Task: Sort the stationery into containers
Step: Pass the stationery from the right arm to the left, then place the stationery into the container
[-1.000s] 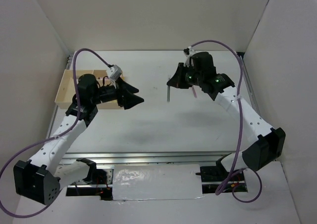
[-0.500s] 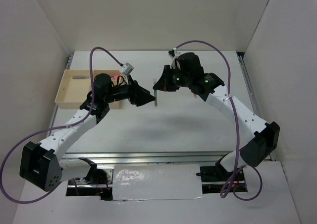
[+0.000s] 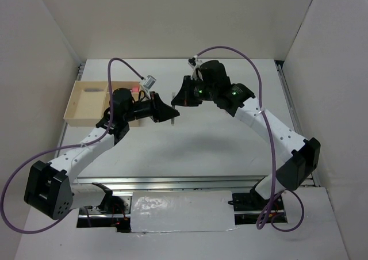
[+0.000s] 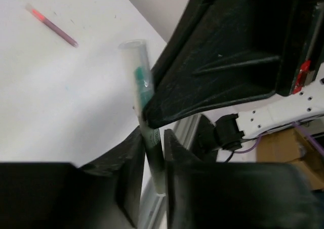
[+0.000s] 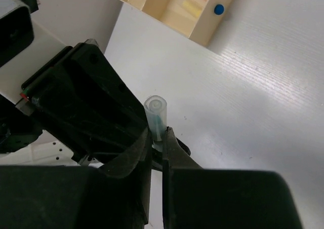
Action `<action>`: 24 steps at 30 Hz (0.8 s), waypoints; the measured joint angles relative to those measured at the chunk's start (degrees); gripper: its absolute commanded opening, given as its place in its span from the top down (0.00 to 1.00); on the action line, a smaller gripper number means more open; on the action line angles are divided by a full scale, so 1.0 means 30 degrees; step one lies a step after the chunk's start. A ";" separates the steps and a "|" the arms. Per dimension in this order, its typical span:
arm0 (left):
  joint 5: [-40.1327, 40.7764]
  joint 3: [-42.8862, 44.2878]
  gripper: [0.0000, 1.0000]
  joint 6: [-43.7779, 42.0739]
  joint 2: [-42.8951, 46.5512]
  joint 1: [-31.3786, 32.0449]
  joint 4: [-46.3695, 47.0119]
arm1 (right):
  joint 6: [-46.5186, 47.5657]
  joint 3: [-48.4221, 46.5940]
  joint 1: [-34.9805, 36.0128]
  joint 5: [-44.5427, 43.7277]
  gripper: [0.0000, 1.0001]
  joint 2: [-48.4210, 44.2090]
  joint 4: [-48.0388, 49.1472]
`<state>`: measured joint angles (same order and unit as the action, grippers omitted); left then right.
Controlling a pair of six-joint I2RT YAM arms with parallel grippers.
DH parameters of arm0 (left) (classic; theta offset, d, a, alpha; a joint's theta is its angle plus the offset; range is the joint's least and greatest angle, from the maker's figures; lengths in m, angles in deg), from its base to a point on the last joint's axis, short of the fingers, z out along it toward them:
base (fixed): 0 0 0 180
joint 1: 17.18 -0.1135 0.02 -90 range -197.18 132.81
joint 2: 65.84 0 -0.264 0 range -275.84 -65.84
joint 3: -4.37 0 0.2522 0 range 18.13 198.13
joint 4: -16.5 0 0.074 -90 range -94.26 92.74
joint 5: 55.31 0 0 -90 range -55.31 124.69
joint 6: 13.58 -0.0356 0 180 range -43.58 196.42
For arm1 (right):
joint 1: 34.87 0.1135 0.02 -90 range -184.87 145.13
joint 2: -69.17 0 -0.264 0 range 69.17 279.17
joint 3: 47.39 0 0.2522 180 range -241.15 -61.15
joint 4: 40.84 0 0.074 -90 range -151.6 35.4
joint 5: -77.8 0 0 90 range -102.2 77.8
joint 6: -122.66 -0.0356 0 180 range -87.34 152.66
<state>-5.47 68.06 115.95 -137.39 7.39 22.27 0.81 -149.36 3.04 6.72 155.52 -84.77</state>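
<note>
Above the table [image 3: 201,150], left fingers [image 4: 129,183] joined right fingers [image 5: 174,158] on the pen [image 4: 143,87].

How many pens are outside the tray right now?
2. A clear-capped pen is gripped by the left pincer and right pincer together; a pink pen lies on the table. Others may be hidden from view.

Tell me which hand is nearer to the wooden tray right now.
Left. The left hand is just right of the wooden tray, while the right hand reaches in from farther right; both close on the grey pen.
</note>
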 measured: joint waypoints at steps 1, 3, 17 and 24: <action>0.0131 -0.0095 0.89 0.0036 0.0015 -0.0015 -0.0080 | 0.0007 -0.0007 -0.0007 0.0022 0.83 0.0015 -0.0087; 0.0138 -0.0146 0.99 -0.0182 0.0022 -0.0153 -0.0262 | 0.0117 -0.0007 -0.0007 -0.0015 0.60 0.0029 -0.0102; -0.0641 0.9071 0.98 -2.1915 -0.1661 -1.1307 -1.7413 | 0.2725 0.0903 -0.7351 0.4138 0.20 -0.0517 0.0896; 0.0189 1.6305 0.97 -3.8228 -0.8131 -1.6852 -2.5405 | 0.4080 0.2550 -0.8830 0.5727 0.21 -0.0663 0.1005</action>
<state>-4.90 116.97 1.27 -161.78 -43.16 -53.94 13.05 -141.71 -23.45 23.90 153.53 -81.75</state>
